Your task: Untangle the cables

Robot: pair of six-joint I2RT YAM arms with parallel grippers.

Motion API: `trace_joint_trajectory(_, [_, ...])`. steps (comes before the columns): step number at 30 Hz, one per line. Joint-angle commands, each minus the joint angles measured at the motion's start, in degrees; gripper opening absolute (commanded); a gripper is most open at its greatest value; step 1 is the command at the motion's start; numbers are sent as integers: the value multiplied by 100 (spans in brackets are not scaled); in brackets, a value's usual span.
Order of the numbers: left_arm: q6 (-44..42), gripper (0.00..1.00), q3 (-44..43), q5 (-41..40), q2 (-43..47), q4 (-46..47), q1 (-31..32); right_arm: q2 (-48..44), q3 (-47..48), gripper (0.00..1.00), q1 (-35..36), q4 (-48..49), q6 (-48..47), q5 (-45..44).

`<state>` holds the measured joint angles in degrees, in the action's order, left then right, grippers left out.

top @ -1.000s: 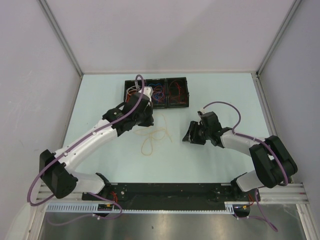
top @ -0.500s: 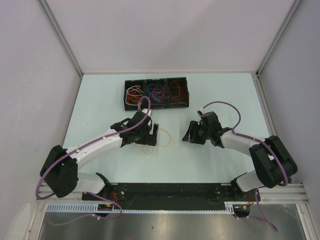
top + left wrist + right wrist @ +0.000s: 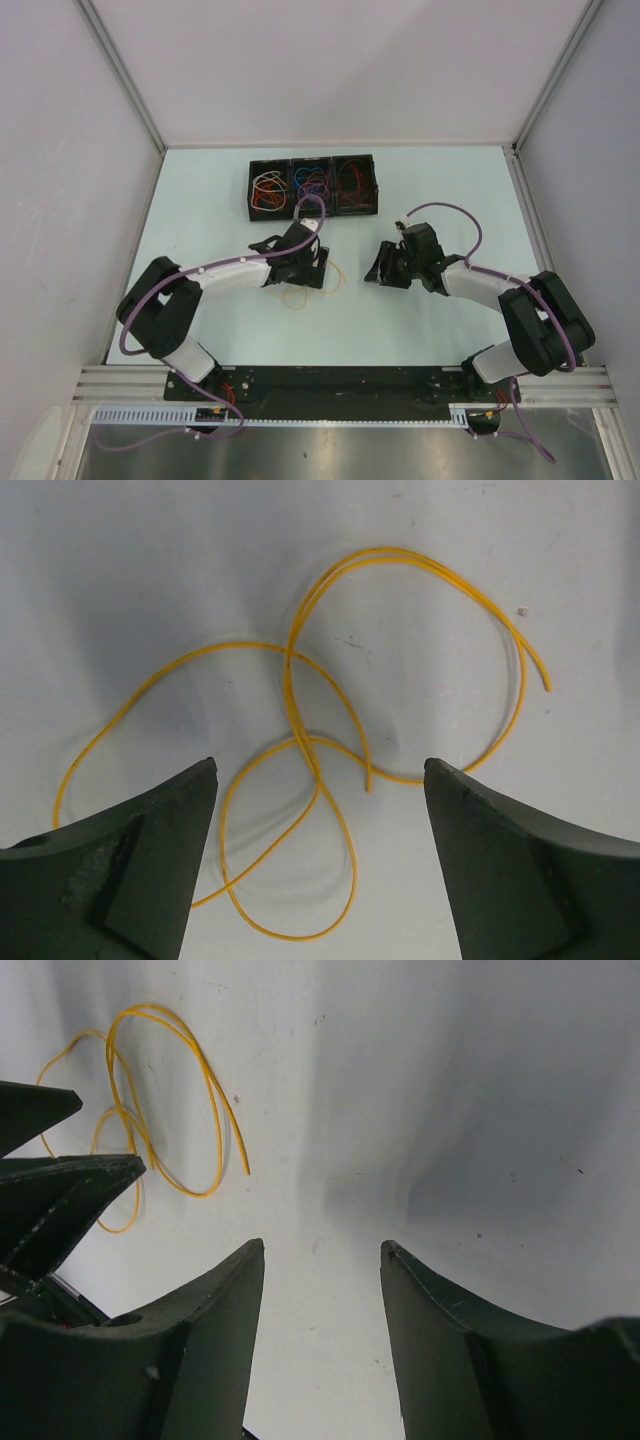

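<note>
Yellow cable [image 3: 290, 690] loose, flat on table [image 3: 200, 200] mid-surface, curled in overlapping loops. Remaining cables [image 3: 313, 183], red, blue, white, bunched in black tray [image 3: 310, 158] compartments near far edge.

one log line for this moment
left tool open above yellow cable | right tool open, empty | other cables in black tray

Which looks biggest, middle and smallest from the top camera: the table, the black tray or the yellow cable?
1. table, by far the biggest
2. black tray
3. yellow cable, the smallest, though the left gripper hides part of it
</note>
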<state>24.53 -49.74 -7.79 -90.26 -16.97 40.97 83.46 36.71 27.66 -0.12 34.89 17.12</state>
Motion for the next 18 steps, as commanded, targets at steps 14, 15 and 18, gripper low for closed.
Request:
trace_joint_trajectory(14, [517,55,-704,-1004,-923,335,-10,-49,-15,55,-50,214,-53,133])
trace_joint_trajectory(15, [526,53,-722,-1022,-1002,335,-10,-49,-15,55,-41,223,-53,142])
trace_joint_trajectory(18, [570,45,-713,-1031,-1073,387,-19,-40,-6,55,-50,232,-53,159])
